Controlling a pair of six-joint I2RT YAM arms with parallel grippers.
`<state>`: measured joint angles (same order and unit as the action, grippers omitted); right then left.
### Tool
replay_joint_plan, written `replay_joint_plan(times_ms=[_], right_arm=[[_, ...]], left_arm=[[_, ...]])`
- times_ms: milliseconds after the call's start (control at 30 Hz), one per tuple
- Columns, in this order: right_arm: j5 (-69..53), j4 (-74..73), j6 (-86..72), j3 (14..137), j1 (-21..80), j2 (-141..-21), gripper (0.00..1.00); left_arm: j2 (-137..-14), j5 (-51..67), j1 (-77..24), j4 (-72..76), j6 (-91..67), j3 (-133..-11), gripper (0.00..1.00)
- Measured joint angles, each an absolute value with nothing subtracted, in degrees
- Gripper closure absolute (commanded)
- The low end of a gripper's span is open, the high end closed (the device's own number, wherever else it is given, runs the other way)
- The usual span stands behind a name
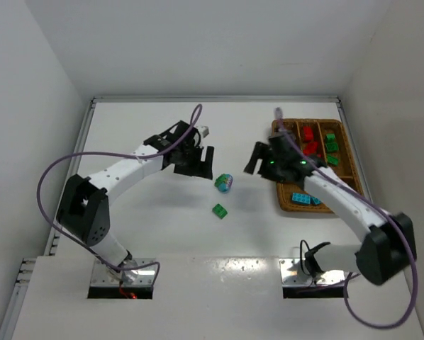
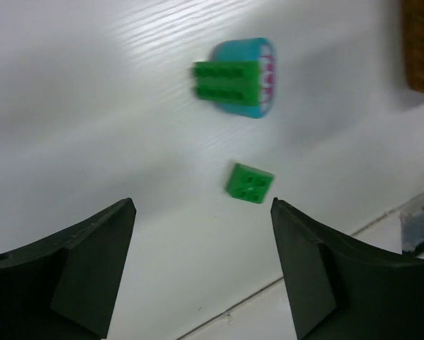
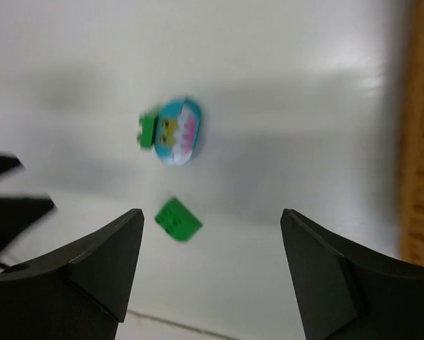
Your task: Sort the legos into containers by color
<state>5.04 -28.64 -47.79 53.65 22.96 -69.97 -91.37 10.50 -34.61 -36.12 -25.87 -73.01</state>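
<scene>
A small green brick (image 1: 219, 210) lies on the white table, also in the left wrist view (image 2: 249, 183) and the right wrist view (image 3: 178, 219). A rounded cyan piece with a green brick attached (image 1: 224, 183) lies just beyond it (image 2: 244, 76) (image 3: 175, 132). The brown wicker tray (image 1: 288, 200) at right holds red bricks (image 1: 310, 142), green bricks (image 1: 331, 145) and cyan bricks (image 1: 302, 199) in separate compartments. My left gripper (image 1: 199, 163) is open and empty, left of the cyan piece. My right gripper (image 1: 259, 157) is open and empty, between the loose pieces and the tray.
White walls close in the table at the back and both sides. A seam runs across the table's near part (image 2: 283, 282). The tray's edge shows in the right wrist view (image 3: 417, 142).
</scene>
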Motion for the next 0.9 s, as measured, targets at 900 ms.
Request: replay_joint_plan(times_ms=[900], right_arm=[[-6.1, -26.7, -47.7, 49.9, 26.2, -82.7, 0.24]], left_arm=[[-113.8, 7.5, -37.5, -35.4, -23.2, -88.5, 0.29]])
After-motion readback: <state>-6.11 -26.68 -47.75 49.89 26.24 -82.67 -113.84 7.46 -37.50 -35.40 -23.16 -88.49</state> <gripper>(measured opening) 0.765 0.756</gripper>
